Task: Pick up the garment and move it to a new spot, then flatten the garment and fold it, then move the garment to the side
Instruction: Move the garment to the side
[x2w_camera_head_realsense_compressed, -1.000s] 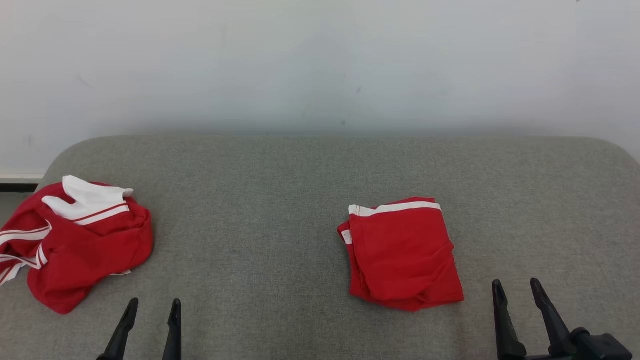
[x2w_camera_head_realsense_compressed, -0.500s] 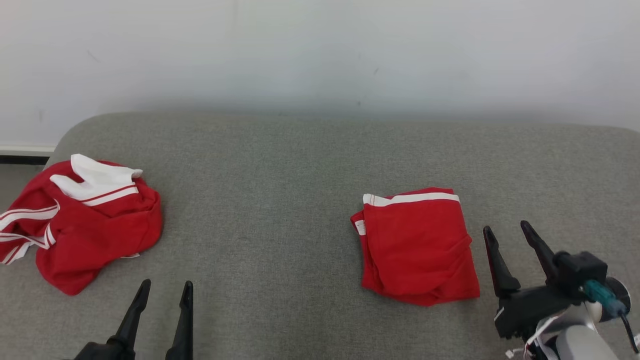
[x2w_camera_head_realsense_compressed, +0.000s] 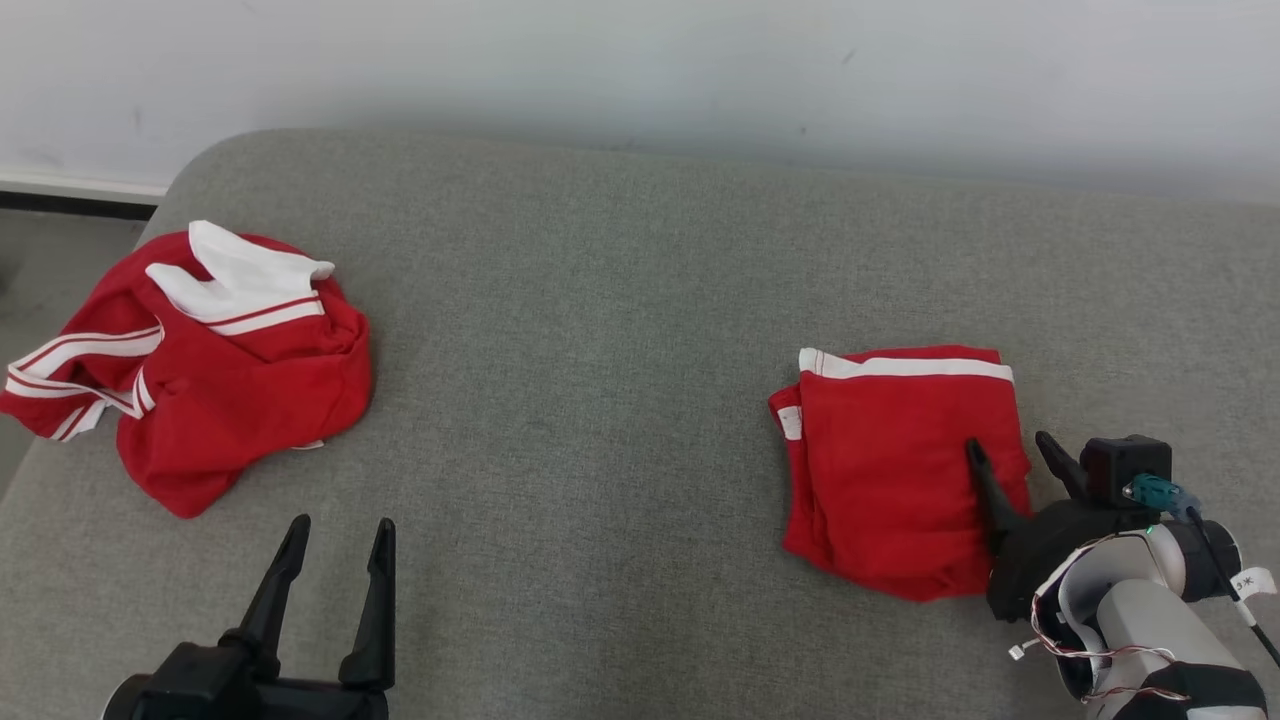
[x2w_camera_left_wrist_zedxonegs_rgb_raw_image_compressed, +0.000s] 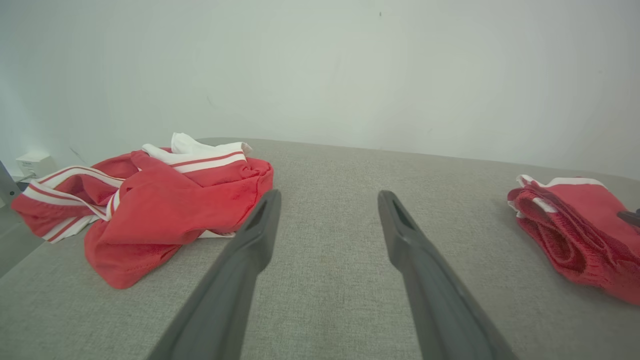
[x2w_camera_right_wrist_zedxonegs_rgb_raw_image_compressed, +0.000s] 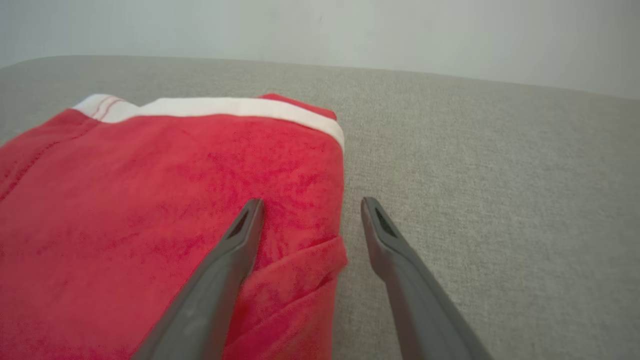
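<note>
Black right end effector (x2w_camera_head_realsense_compressed: 1006, 440), pale forearm (x2w_camera_head_realsense_compressed: 1140, 612), teal connector (x2w_camera_head_realsense_compressed: 1155, 491), thin wires (x2w_camera_head_realsense_compressed: 1052, 650)

place: we take it for a plain indoor room | evidence: we see grey upholstered surface (x2w_camera_head_realsense_compressed: 600, 300) against bare white wall (x2w_camera_head_realsense_compressed: 640, 60) | far left: dark skirting strip (x2w_camera_head_realsense_compressed: 70, 203)

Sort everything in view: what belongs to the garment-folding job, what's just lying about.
In the job: folded red garment; right gripper, jaws open over its edge.
Lying about: crumpled red-and-white garment; left gripper, jaws open over the grey cushion.
</note>
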